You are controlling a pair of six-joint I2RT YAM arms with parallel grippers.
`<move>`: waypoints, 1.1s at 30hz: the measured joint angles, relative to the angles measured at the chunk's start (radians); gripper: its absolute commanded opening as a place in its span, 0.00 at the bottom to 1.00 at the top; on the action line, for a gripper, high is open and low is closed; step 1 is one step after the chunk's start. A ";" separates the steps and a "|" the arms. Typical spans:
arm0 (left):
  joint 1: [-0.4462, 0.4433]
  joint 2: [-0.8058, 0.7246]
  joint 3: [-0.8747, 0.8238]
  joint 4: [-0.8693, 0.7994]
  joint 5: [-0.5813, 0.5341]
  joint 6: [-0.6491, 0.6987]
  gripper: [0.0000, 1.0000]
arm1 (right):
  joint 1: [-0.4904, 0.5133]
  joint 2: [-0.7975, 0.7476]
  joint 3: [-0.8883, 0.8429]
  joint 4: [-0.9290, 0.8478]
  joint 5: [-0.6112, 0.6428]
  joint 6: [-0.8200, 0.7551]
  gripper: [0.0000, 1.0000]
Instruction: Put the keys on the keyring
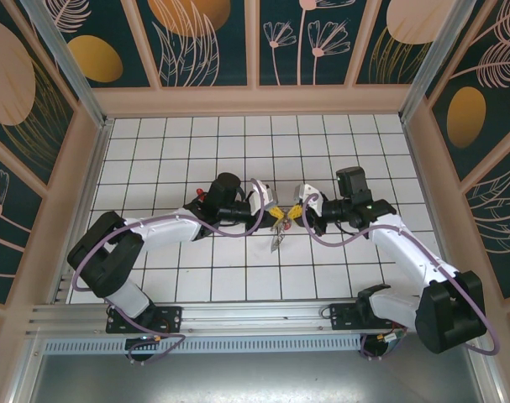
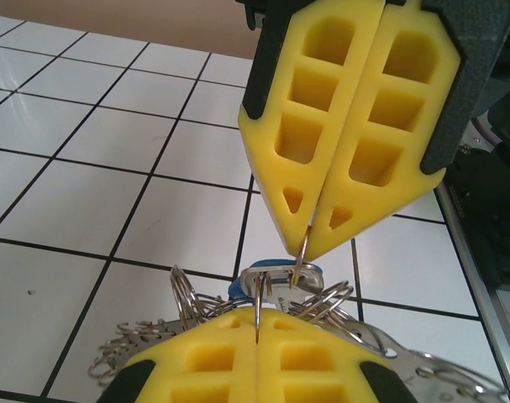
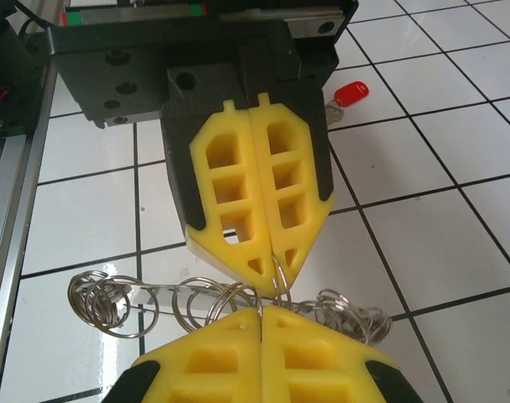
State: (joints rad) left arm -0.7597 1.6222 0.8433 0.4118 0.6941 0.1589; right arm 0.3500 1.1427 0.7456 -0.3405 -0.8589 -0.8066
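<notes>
- Step, as I judge it: L end effector & R end effector are meeting tip to tip, both pinching shut on keyring wire well above bench.
- Next: one's needing to release & fetch a key while the other's steadying the loop.
- R wrist view's showing red key lying on bench behind L end effector; L wrist view's giving the pinch close-up.

The keyring hangs aloft; red key seemingly on tiles.
</notes>
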 measured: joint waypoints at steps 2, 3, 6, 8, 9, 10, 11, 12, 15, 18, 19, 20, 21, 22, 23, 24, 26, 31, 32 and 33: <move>0.000 0.002 0.001 0.001 0.000 0.000 0.00 | 0.001 0.000 0.000 0.019 0.000 0.013 0.00; 0.000 0.003 0.002 0.001 0.000 0.000 0.00 | 0.002 0.000 0.000 0.031 0.000 0.024 0.00; 0.000 0.004 0.002 0.003 0.000 0.000 0.00 | 0.008 0.000 0.000 0.064 0.004 0.054 0.00; 0.000 0.004 0.003 0.003 0.000 0.000 0.00 | 0.010 0.000 0.000 0.076 0.012 0.063 0.00; 0.000 0.005 0.004 0.003 0.000 0.000 0.00 | 0.010 0.000 0.000 0.078 0.018 0.066 0.00; 0.000 0.005 0.005 0.003 0.000 0.000 0.00 | 0.011 0.000 0.000 0.079 0.022 0.072 0.00; 0.000 0.005 0.007 0.003 0.000 0.000 0.00 | 0.011 0.002 0.000 0.079 0.024 0.073 0.00; 0.000 0.006 0.008 0.003 0.000 0.000 0.00 | 0.011 0.004 0.000 0.078 0.024 0.073 0.00; 0.000 0.006 0.008 0.003 -0.001 0.000 0.00 | 0.011 0.006 0.000 0.074 0.024 0.072 0.00; 0.000 0.006 0.008 0.003 -0.005 0.000 0.00 | 0.011 0.006 0.000 0.072 0.023 0.072 0.00; 0.000 0.006 0.008 0.003 -0.005 0.000 0.00 | 0.011 0.005 0.000 0.072 0.024 0.072 0.00; 0.000 0.006 0.008 0.003 -0.008 0.000 0.00 | 0.011 0.005 0.000 0.072 0.026 0.072 0.00; 0.000 0.006 0.008 0.003 -0.010 0.000 0.00 | 0.011 0.005 -0.002 0.074 0.031 0.073 0.00; 0.000 0.006 0.008 0.003 -0.016 0.000 0.00 | 0.011 0.003 -0.004 0.076 0.039 0.074 0.00; 0.000 0.006 0.008 0.003 -0.020 0.000 0.00 | 0.011 -0.002 -0.008 0.077 0.051 0.077 0.00; 0.000 0.006 0.008 0.003 -0.023 0.000 0.00 | 0.011 -0.005 -0.012 0.077 0.059 0.080 0.00; 0.000 0.006 0.008 0.003 -0.027 0.000 0.00 | 0.011 -0.015 -0.020 0.078 0.078 0.081 0.00; 0.000 0.006 0.008 0.003 -0.034 0.000 0.00 | 0.011 -0.024 -0.029 0.076 0.092 0.081 0.00; 0.000 0.006 0.008 0.003 -0.034 -0.001 0.00 | 0.011 -0.024 -0.029 0.076 0.092 0.081 0.00; 0.000 0.006 0.008 0.003 -0.034 -0.004 0.00 | 0.011 -0.024 -0.029 0.076 0.091 0.083 0.00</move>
State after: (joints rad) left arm -0.7597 1.6279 0.8513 0.4149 0.6598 0.1551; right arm 0.3607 1.1187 0.7170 -0.2646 -0.7681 -0.7235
